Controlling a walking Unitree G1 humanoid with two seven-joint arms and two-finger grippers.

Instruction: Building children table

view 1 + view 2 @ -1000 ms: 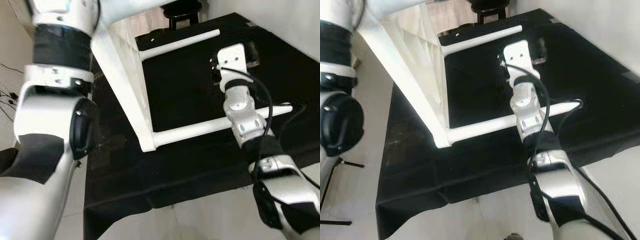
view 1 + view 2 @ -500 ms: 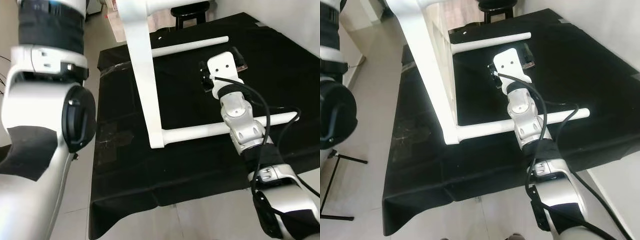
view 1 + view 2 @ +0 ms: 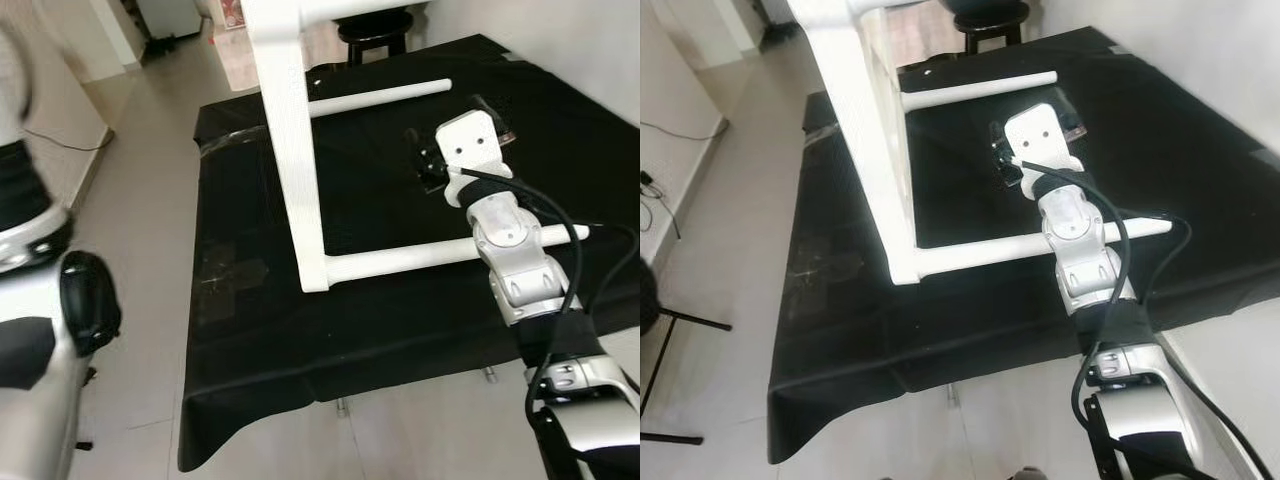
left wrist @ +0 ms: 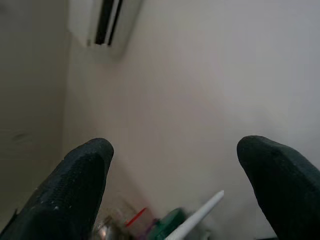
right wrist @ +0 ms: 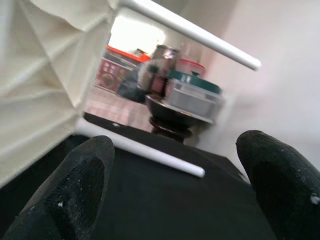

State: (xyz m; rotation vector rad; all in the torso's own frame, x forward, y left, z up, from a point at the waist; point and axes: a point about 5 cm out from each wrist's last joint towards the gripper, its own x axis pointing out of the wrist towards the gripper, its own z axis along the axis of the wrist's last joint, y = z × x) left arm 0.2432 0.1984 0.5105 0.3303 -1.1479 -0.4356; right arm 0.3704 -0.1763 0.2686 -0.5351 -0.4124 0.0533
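white table tipped more upright, left arm drawn back

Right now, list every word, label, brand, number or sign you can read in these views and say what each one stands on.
None can be read.
The red box behind the white table carries a pattern or print, too blurred to read.
The containers on the black stool show no legible label.

Bright even daylight, soft shadows, left arm motion-blurred, wrist-view fingers out of focus, background clutter hazy
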